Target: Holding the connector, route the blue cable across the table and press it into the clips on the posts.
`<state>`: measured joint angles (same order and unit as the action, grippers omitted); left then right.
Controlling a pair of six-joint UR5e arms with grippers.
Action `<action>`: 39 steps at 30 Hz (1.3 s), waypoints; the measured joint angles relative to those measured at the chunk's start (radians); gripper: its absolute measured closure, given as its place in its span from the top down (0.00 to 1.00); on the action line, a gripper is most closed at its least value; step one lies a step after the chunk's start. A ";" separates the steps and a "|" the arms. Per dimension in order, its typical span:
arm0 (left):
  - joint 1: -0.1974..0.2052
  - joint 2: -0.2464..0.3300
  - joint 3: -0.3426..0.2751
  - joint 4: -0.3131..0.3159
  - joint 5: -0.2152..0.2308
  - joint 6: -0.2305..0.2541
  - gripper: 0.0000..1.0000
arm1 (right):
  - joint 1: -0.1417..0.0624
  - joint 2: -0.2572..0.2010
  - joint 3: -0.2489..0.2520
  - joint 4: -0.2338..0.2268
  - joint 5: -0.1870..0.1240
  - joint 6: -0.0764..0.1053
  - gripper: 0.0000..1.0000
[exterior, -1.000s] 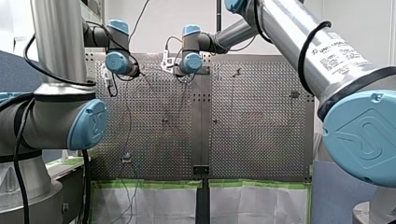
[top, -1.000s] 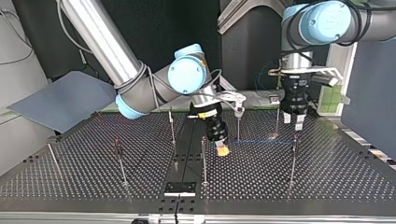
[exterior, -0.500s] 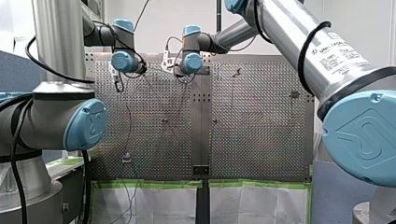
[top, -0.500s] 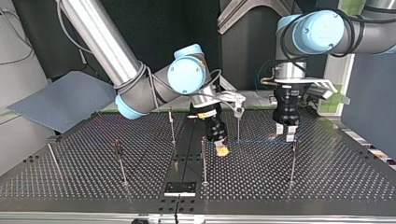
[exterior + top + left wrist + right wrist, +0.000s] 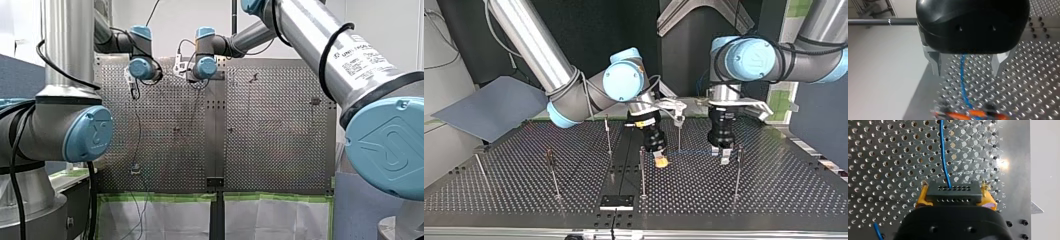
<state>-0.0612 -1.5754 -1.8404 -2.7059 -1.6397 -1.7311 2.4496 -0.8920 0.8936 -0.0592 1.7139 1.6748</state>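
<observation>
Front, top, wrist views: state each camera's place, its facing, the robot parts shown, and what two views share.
Front: behind and above, facing over the table; left arm, right arm.
Top: across the table, facing both arms; left pincer, right pincer.
Left wrist: past its open pincer onto the blue cable.
Right wrist: past its pincer, shut on the connector.
Wrist views share the blue cable.

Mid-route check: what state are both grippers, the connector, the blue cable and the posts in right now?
Connector: clamped between yellow pads.
Blue cable: joined to the connector, running straight ahead from it.
My right gripper: shut on the connector.
My left gripper: open, fingers apart either side of the blue cable.
Posts: upright; whether any clip holds the cable cannot be told.
</observation>
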 joint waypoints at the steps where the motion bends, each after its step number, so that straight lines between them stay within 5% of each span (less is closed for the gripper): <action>1: -0.001 -0.009 0.004 0.002 -0.005 0.001 1.00 | 0.000 0.000 0.000 0.000 0.000 0.000 0.00; 24: -0.024 -0.110 0.087 0.040 -0.028 -0.019 1.00 | -0.001 0.000 0.000 0.001 -0.001 -0.001 0.00; 26: -0.025 -0.110 0.088 0.041 -0.036 -0.024 0.73 | -0.001 0.000 0.000 0.001 -0.001 -0.001 0.00; 27: -0.025 -0.111 0.088 0.041 -0.040 -0.025 0.73 | -0.001 0.000 0.000 0.001 -0.001 -0.001 0.00; 29: -0.027 -0.110 0.089 0.040 -0.048 -0.027 0.40 | -0.001 0.000 0.000 0.001 -0.001 -0.001 0.00; 30: -0.027 -0.110 0.089 0.040 -0.052 -0.027 0.40 | -0.001 0.000 0.000 0.001 -0.001 -0.001 0.00; 32: -0.029 -0.110 0.089 0.040 -0.059 -0.028 0.03 | -0.001 0.000 0.000 0.001 -0.001 -0.001 0.00; 39: -0.035 -0.109 0.089 0.028 -0.069 -0.031 0.00 | -0.001 0.001 0.000 0.002 -0.002 0.000 0.00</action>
<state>-0.0967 -1.6846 -1.7515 -2.6776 -1.7088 -1.7626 2.4491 -0.8911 0.8937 -0.0573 1.7121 1.6753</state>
